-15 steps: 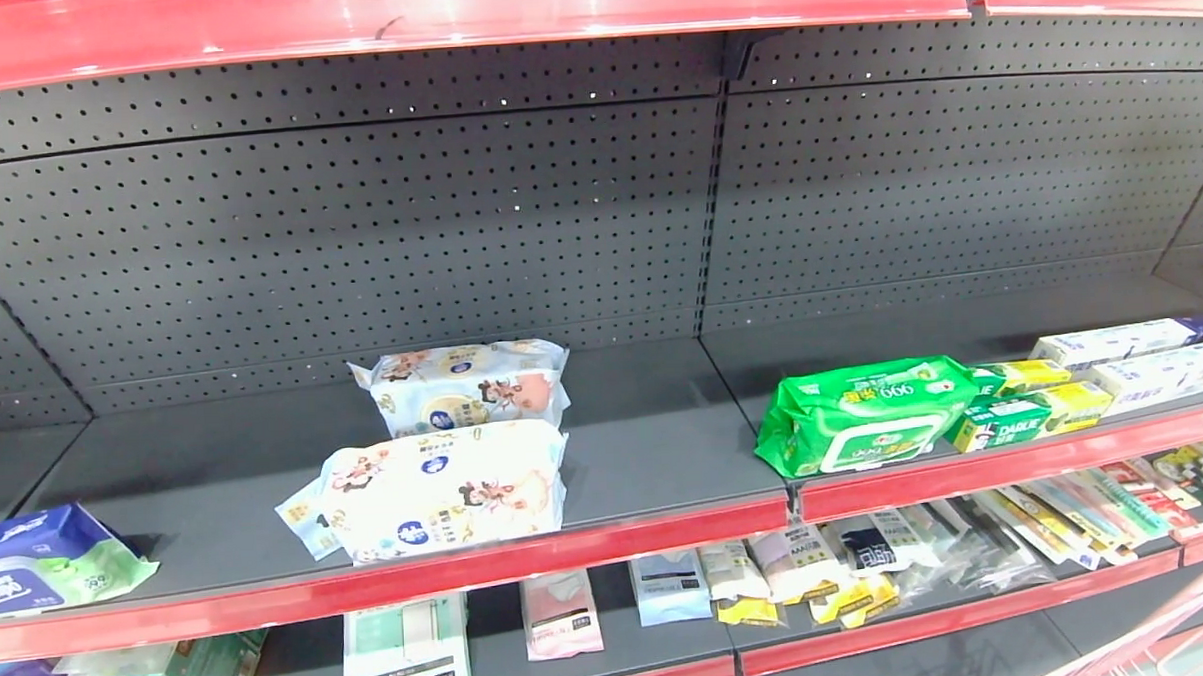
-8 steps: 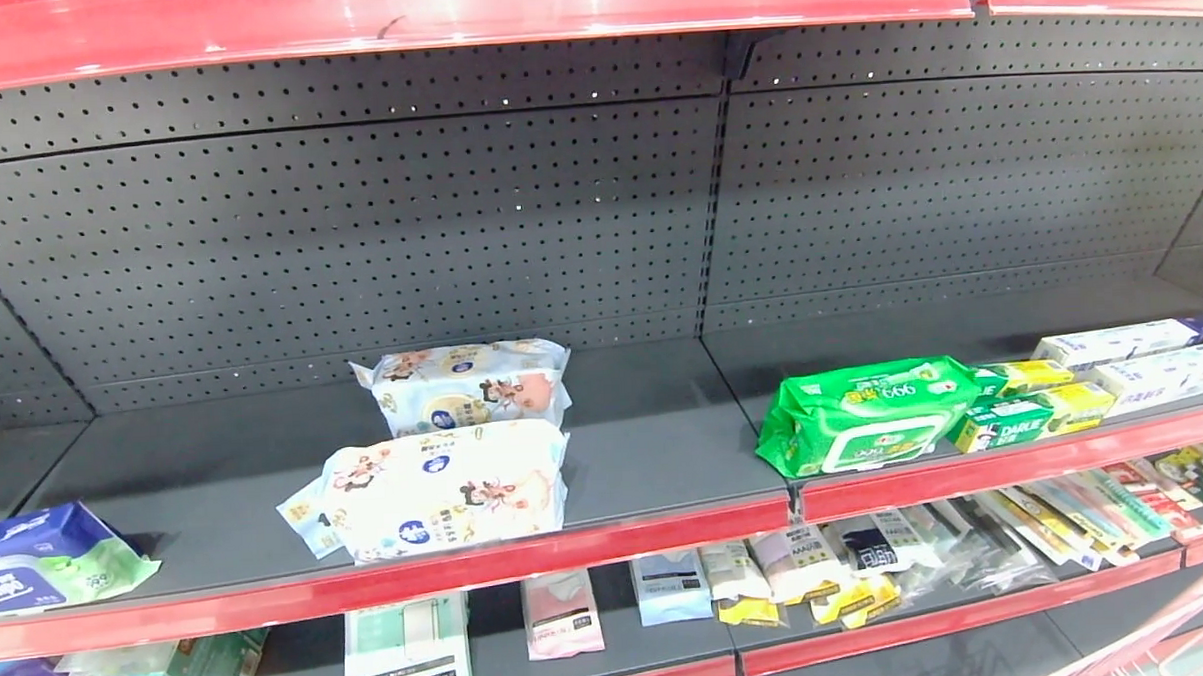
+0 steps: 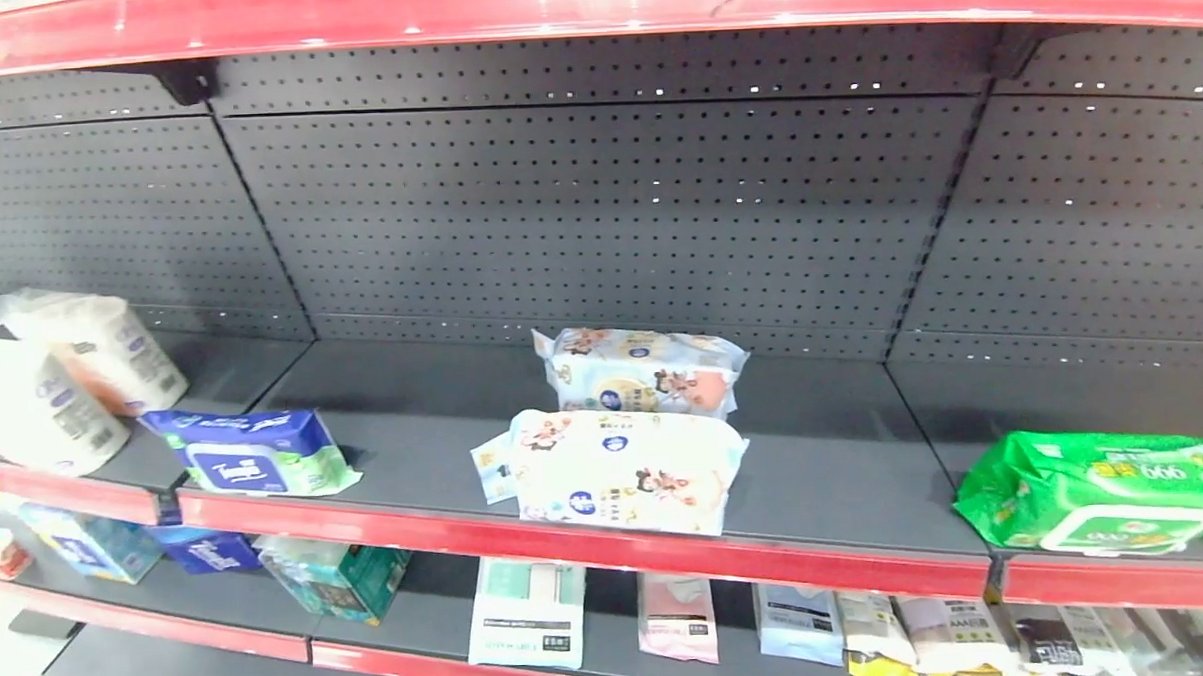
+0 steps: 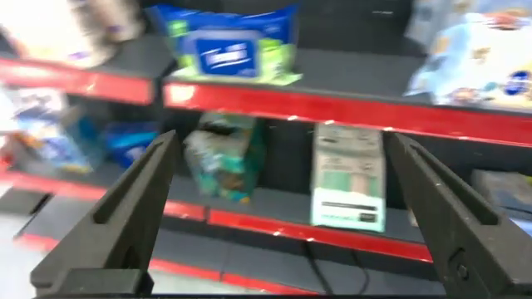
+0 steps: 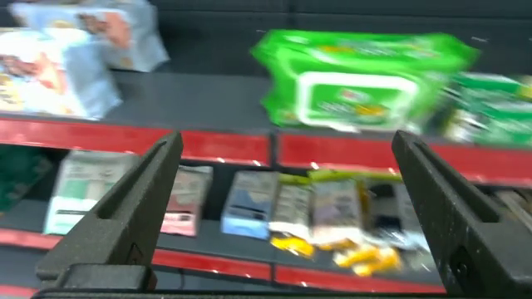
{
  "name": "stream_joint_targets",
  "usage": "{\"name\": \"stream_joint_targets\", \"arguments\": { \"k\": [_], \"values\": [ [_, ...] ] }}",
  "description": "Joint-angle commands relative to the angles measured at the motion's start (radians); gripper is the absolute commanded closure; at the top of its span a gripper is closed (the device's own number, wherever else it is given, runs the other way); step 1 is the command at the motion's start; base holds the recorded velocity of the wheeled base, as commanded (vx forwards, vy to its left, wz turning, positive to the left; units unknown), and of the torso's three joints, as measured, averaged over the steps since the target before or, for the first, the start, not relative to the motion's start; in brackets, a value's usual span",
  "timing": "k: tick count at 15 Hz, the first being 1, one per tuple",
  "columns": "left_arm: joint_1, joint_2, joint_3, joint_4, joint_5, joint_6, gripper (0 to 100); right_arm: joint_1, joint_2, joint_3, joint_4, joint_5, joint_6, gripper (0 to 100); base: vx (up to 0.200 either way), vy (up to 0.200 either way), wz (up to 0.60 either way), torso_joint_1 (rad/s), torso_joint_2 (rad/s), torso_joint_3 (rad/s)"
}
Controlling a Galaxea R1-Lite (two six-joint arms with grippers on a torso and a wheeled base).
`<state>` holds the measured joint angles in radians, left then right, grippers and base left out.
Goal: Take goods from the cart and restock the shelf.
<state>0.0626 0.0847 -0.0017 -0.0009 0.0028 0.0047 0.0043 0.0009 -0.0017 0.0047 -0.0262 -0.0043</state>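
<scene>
- Nearest, short of the front wipes pack (image 3: 626, 472): left gripper (image 4: 283, 141) and right gripper (image 5: 287, 141), both spread wide, holding nothing.
- That pack sits on the shelf (image 3: 569, 544), blue tissue pack (image 3: 250, 452) to its left, green wipes pack (image 3: 1102, 491) to its right.
- Just behind it, a second wipes pack (image 3: 643, 372) (same cartoon print).
- Restocking looks barely begun, I'd judge: next goods not yet picked.

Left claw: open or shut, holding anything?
Open, empty. The black left claw stands spread wide, with nothing held between its jaws.
</scene>
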Motion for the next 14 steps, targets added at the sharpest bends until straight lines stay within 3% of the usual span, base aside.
{"name": "stream_joint_targets", "arguments": {
  "k": [1,14],
  "values": [
    [0.0,0.006,0.0,-0.001,0.0,0.0,0,0.0,0.001,0.0,0.0,0.0,0.0,0,0.0,0.0,0.0,0.0,0.0,0.0],
    [0.0,0.006,0.0,-0.001,0.0,0.0,0,-0.001,0.001,0.002,0.0,-0.003,0.001,0,0.0,0.0,0.0,0.0,0.0,0.0]
  ]
}}
